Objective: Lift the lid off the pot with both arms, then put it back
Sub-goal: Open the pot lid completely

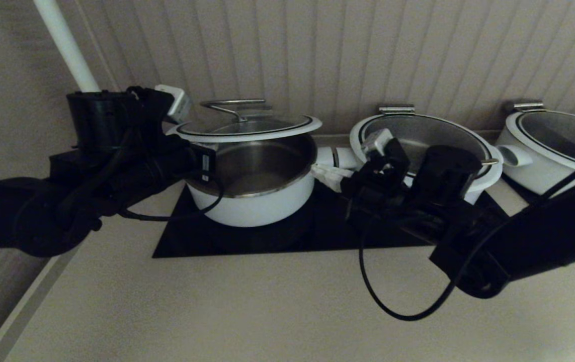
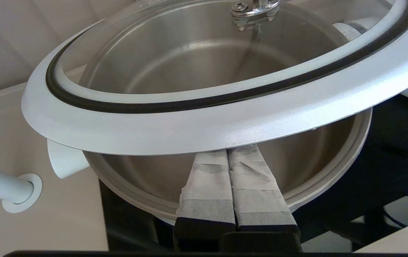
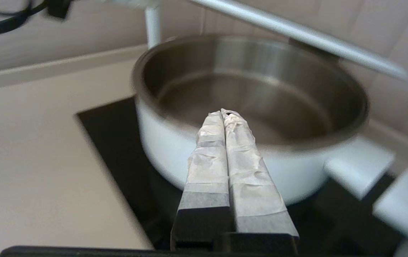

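— Black arms are filling the foreground of the head view, cables looping loose. What is standing around them?

— Largest first: a pale ribbed wall point(image 1: 418, 50) is running behind everything, and a beige counter point(image 1: 217, 311) is spreading out below. A black mat point(image 1: 287, 236) is lying on the counter under the pots. A white pole point(image 1: 66, 45) is rising at the back left. Two other white pots are sitting to the right: a second pot point(image 1: 420, 133) just beside the task's one, partly hidden by the right arm, and a third pot point(image 1: 554, 146) at the far right edge.

— And the pot itself?

— The pot point(image 1: 257, 176) is standing on the mat, white outside, steel lining showing, open at the front. The lid point(image 1: 247, 128) is hovering over it, tilted, its white rim and thin black ring showing around the glass, the bent steel loop handle on top.

— What is holding it up?

— The left gripper point(image 2: 230, 151) is sitting under the lid's near rim, its white-wrapped fingers pressed together with nothing between them, their tips touching the rim's underside.

— The right one?

— The right gripper point(image 3: 224, 114) is also clenched on nothing, its tips close to the pot's right rim, beside the stub handle point(image 1: 335, 157). Whether it is touching the lid I cannot tell.
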Tool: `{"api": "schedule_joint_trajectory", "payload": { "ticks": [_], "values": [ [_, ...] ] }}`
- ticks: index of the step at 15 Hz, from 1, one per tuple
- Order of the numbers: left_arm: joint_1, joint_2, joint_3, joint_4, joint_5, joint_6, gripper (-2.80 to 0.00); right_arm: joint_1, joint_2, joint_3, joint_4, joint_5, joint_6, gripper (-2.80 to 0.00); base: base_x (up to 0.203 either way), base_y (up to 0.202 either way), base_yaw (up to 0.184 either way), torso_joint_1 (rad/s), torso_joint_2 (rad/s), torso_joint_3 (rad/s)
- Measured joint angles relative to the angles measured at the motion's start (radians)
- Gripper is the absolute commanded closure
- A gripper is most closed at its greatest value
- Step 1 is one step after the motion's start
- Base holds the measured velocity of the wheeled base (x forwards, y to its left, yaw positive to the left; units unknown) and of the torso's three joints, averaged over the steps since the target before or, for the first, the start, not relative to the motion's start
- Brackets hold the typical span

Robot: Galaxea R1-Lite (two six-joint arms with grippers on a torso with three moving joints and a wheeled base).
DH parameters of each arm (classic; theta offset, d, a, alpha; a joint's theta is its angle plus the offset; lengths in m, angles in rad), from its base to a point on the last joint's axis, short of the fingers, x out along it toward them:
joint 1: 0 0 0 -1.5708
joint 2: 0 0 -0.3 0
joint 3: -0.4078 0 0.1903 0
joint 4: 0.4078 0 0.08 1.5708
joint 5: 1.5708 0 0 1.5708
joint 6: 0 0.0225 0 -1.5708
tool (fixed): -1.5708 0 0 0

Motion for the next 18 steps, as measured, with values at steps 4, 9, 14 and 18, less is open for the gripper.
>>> {"api": "schedule_joint_trajectory", "payload": {
  "ticks": [4,9,14,18],
  "values": [
    [0.0,-0.003,0.0,0.0,0.0,0.0,0.0,-0.001,-0.141,0.179,0.003,-0.001,0.001,0.0,0.0,0.0,0.0,0.0,0.0,0.0],
    [0.0,-0.007,0.0,0.0,0.0,0.0,0.0,-0.003,-0.322,0.36,0.029,-0.003,0.001,0.0,0.0,0.0,0.0,0.0,0.0,0.0],
    [0.0,-0.007,0.0,-0.001,0.001,0.0,0.0,-0.02,-0.487,0.508,0.083,-0.054,0.003,0.0,0.0,0.0,0.0,0.0,0.0,0.0],
    [0.0,-0.009,0.0,-0.001,0.002,0.0,0.0,-0.061,-0.619,0.626,0.158,-0.128,0.004,0.0,0.0,0.0,0.0,0.0,0.0,0.0]
  ]
}}
